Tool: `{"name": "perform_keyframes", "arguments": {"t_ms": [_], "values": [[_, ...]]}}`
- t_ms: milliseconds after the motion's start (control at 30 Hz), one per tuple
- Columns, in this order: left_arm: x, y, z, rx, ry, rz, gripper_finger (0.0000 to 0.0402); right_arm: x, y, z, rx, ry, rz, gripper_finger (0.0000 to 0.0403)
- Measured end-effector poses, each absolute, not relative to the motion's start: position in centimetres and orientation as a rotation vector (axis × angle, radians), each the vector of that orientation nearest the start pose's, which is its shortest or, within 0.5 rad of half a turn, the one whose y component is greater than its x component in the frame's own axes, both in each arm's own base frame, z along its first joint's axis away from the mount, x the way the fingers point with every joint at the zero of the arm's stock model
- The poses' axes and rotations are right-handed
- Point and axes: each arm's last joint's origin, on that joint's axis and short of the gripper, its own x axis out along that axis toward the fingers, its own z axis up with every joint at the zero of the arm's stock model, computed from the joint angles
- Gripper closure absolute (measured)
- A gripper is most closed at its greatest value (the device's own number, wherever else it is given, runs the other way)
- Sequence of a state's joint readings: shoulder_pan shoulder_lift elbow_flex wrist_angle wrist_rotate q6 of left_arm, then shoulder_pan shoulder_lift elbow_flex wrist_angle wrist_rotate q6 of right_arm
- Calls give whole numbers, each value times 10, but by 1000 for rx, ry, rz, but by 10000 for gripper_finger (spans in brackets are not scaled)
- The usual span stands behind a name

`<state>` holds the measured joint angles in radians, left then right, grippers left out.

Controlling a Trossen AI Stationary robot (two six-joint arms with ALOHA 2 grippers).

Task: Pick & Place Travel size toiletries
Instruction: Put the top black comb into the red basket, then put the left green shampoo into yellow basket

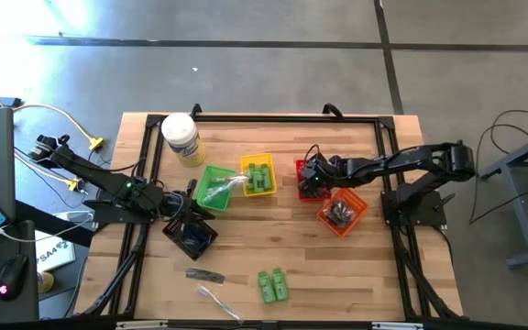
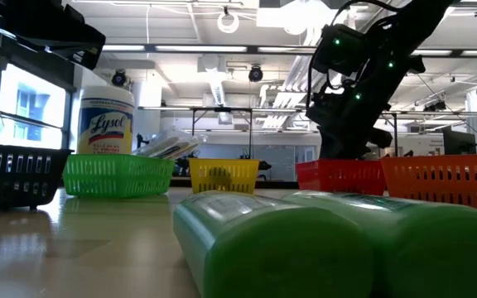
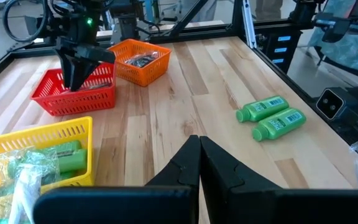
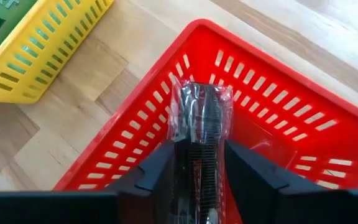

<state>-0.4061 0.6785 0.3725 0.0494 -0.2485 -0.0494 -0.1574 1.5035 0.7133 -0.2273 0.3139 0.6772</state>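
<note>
You are releasing a clear-wrapped black comb point(image 4: 201, 146), lying between the parting fingers of the right gripper point(image 4: 199, 180) directly above the red basket point(image 4: 272, 106); lift straight up, while the left gripper point(image 3: 199, 163) is waiting clenched.

You can read one brand: "Lysol", in white script on the blue panel of the label of the white jar point(image 2: 106, 120), which stands on the counter behind the green basket point(image 2: 116, 175). The two green bottles point(image 3: 272, 117) lying on the counter carry white labels, but you cannot read their print. Nothing else here is legible to you.
</note>
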Motion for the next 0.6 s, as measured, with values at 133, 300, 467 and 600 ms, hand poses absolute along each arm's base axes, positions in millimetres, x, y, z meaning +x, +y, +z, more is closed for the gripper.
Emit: {"name": "perform_keyframes", "arguments": {"t_ms": [133, 300, 467, 600], "values": [[149, -56, 228, 34, 247, -151, 402, 258, -48, 171, 495, 796, -684, 247], [149, -56, 228, 33, 246, -151, 402, 242, -37, 215, 402, 671, -511, 242], [149, -56, 228, 33, 247, -151, 402, 211, -14, 262, 177, 506, -275, 257], [149, -56, 228, 53, 244, -153, 402, 179, -1, 281, 96, 367, -156, 280]]}}
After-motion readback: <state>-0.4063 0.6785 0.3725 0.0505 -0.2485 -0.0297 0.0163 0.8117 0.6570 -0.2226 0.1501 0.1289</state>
